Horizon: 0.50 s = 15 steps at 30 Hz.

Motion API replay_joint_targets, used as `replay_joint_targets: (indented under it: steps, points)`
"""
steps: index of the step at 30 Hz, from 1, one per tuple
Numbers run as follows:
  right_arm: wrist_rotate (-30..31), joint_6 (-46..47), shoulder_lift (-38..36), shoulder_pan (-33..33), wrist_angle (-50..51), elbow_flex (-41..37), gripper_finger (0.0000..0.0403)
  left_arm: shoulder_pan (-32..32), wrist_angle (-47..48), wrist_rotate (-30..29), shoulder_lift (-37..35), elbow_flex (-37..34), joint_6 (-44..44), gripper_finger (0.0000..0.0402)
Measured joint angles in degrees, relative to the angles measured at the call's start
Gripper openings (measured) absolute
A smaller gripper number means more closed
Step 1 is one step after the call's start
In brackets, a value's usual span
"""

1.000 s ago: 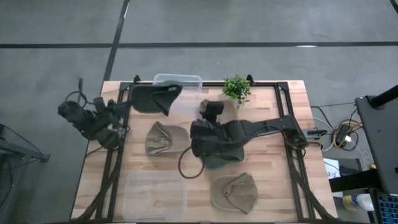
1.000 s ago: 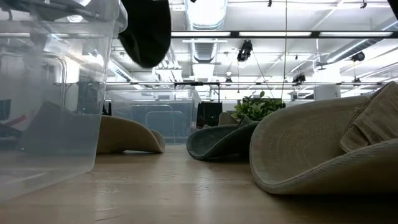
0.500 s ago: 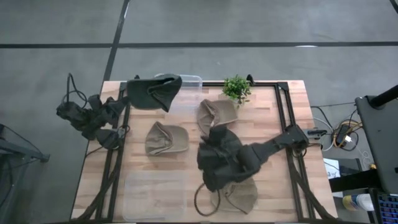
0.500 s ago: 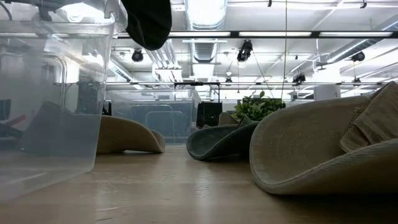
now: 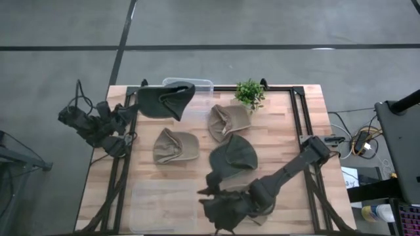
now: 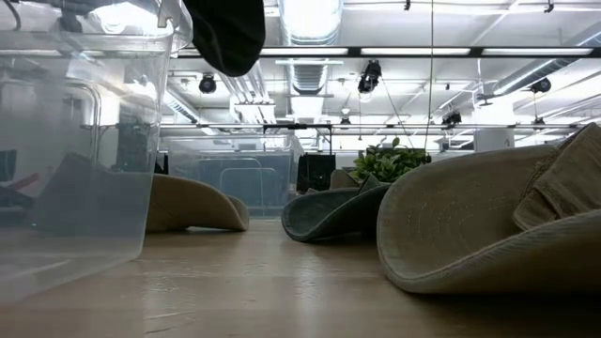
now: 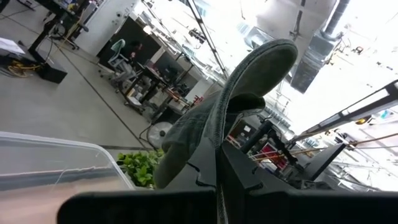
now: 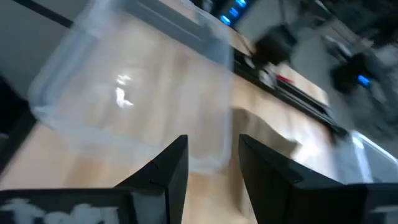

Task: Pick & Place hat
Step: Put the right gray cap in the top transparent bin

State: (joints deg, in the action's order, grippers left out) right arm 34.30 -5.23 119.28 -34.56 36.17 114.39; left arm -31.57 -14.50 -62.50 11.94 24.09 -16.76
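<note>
- The left gripper (image 5: 139,105) sits in the upper left of the high view, jaws clamped on a dark hat (image 5: 167,99) held in the air at the table's far edge.
- In the left wrist view the hat (image 7: 230,106) hangs folded from the pinch, with only a narrow bit of brim caught between the fingers (image 7: 219,186).
- The hat overlaps the rim of the far bin (image 5: 197,84), a clear tub in the upper middle of the high view; I cannot tell how much of the hat is truly above the opening.
- Risk: let go here and part of the hat may drape over the rim or fall outside, because the cloth spreads wider than the grip point.
- Risk: the thin pinch could slip if the arm swings fast, dropping the hat on the tan hat (image 5: 174,145) below.
- The right gripper (image 5: 220,213) is low in the high view's lower middle, jaws apart and empty, as the right wrist view shows (image 8: 208,162).
- It hovers beside the near bin (image 5: 161,203) and hides most of a tan hat in the lower middle.
- Risk: coming down carelessly it could knock the near bin, or catch two layers of cloth.
- A dark hat (image 5: 233,154) and another tan hat (image 5: 228,120) lie mid-table, near a plant (image 5: 249,93) at the far edge.
</note>
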Motion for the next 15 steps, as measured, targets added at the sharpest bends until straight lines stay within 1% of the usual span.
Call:
replay_joint_targets:
  steps: [2,4,10,13,15]
  points:
    - [-3.26,-1.65,-1.37,0.28,-4.7,-3.85,0.0137,0.13,0.11,-0.03,0.7,-0.02,-1.8,0.0]
    - [-5.26,-3.14,-2.84,0.45,-9.8,-7.76,0.0137,0.43,0.09,-0.03,1.75,-0.25,-4.2,0.0]
    - [-4.61,-7.54,-9.89,0.45,-20.02,-20.18,0.0137,2.97,0.14,-0.16,5.41,-0.7,-10.01,0.0]
    - [-4.34,-9.41,-14.56,0.45,-26.56,-26.52,0.0137,6.54,0.02,-0.68,7.24,-0.92,-11.56,0.0]
    - [-4.26,-10.29,-17.13,0.5,-29.35,-30.67,0.0137,9.92,0.07,0.68,8.57,-1.04,-13.6,0.0]
